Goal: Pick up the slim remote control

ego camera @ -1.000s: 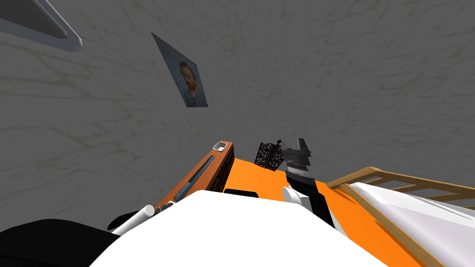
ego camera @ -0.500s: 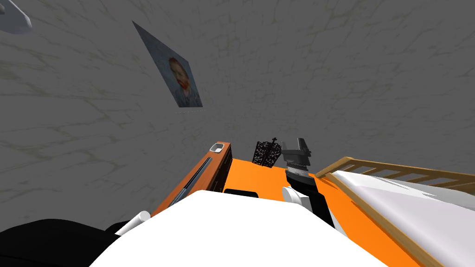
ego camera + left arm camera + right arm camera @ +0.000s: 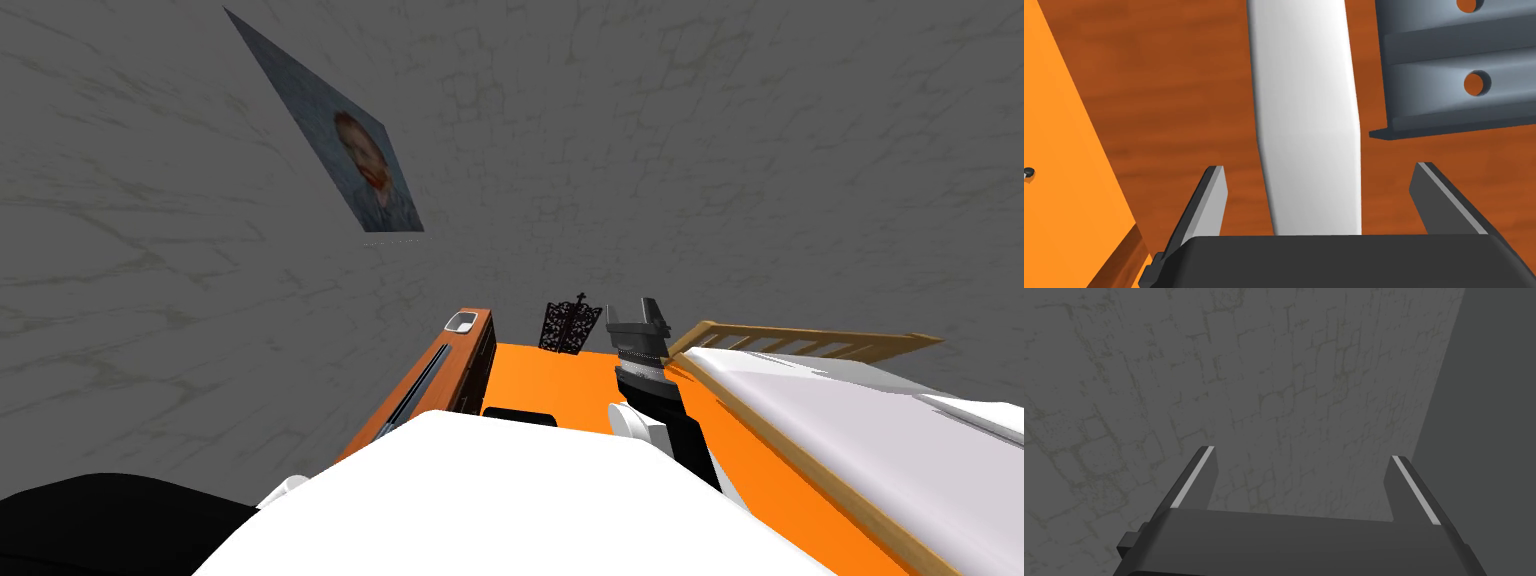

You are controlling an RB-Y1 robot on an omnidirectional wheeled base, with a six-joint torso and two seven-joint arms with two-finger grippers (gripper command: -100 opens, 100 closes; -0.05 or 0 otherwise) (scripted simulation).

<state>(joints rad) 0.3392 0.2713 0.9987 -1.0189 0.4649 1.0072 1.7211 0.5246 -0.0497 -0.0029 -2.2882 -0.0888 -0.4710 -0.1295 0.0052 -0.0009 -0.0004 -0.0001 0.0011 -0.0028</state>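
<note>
The slim remote control [image 3: 1304,100] is a long, plain white bar lying on a brown wooden top [image 3: 1149,100]. My left gripper [image 3: 1320,167] hangs over its near end, open. One finger stands on each side of the remote with a gap between finger and remote, so nothing is gripped. In the head view my right gripper [image 3: 637,320] is raised beside the bed, and its fingers [image 3: 1194,480] stand open with nothing between them.
A dark grey bracket with round holes [image 3: 1449,75] lies on the wood close beside the remote. The low wooden cabinet [image 3: 455,365] carries a long dark bar [image 3: 420,385] and a small white bowl [image 3: 461,321]. Orange floor [image 3: 540,375], a black ornate object [image 3: 570,325] and a wood-framed bed [image 3: 800,340] lie to the right.
My head view has swung: the portrait and cabinet slid left and the bed has come further into the picture. Both grippers stay open.
</note>
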